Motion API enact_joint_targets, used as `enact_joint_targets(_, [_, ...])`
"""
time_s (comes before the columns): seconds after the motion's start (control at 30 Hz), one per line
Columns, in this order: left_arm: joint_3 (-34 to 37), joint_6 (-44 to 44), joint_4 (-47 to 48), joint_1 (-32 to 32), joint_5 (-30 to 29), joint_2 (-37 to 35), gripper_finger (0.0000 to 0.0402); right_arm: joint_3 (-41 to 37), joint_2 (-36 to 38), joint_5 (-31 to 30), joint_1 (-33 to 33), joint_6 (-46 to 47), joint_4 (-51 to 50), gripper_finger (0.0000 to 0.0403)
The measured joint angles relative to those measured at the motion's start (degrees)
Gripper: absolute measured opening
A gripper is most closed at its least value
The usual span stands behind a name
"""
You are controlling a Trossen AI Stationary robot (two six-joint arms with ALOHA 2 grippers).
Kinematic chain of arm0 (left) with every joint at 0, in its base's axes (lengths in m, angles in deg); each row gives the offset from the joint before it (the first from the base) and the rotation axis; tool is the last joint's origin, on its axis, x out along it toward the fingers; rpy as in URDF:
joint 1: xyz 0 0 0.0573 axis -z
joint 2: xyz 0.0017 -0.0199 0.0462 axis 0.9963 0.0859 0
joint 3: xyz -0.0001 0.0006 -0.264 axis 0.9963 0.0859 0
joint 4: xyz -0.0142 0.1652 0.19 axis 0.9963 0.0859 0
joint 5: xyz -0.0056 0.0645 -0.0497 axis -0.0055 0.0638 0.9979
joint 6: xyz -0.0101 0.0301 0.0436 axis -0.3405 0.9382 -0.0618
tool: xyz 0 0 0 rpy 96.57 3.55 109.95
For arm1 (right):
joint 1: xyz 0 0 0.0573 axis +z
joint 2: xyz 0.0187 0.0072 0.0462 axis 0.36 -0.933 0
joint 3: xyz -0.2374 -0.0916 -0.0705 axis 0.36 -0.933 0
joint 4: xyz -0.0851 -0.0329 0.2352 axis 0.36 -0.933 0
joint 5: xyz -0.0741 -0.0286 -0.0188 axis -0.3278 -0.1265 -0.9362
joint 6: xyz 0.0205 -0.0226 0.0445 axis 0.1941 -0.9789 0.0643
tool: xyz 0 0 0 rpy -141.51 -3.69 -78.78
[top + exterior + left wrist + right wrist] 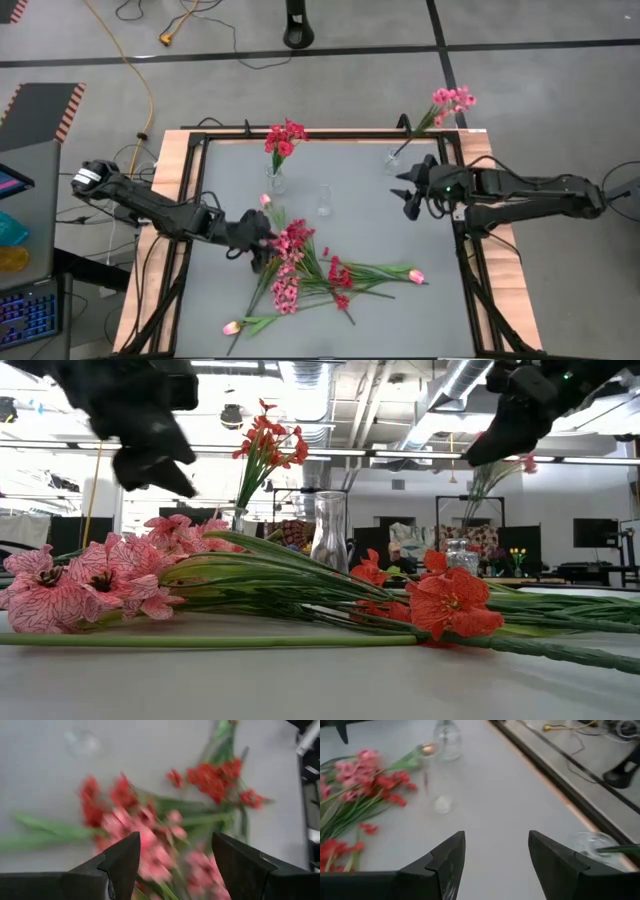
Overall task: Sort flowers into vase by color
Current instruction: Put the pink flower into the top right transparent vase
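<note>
A loose pile of flowers (300, 275) lies flat on the grey table: pink sprays (150, 845), deep red clusters (215, 775) and pale pink buds (416, 277). My left gripper (265, 255) hovers open at the pile's left edge, with pink blossoms below the gap between its fingers (175, 865). My right gripper (408, 200) is open above bare table at the right (496, 862). Red flowers (285, 135) stand in the far-left vase (275, 182). Pink flowers (452, 100) stand in the far-right vase (392, 160). An empty glass vase (324, 200) stands between them.
A black frame (460, 250) runs around the table and a wooden border lies outside it. Bare table lies right of the pile and in front of the right gripper. Cables lie on the floor beyond the far edge.
</note>
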Motion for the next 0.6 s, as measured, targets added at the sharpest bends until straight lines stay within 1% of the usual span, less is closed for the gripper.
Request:
enact_joint_targets(0.2, [-0.01, -16.13, 5.39, 6.88, 2.55, 0.00, 0.0233, 0.00, -3.91, -0.05, 4.40, 1.44, 0.09, 0.0244])
enact_joint_targets(0.33, [-0.01, -25.47, 7.99, 10.91, 2.28, 0.03, 0.0233, 0.00, -6.94, -0.07, 6.34, 1.47, 1.52, 0.0244])
enact_joint_targets(0.47, [-0.02, -31.41, 8.09, 14.18, -0.07, 2.12, 0.0233, 0.00, -9.42, -0.11, 7.68, 1.44, 4.95, 0.0244])
enact_joint_targets(0.6, [-0.02, -35.14, 7.45, 15.74, 1.27, 6.98, 0.0233, 0.00, -11.05, -0.13, 8.67, 0.50, 9.14, 0.0244])
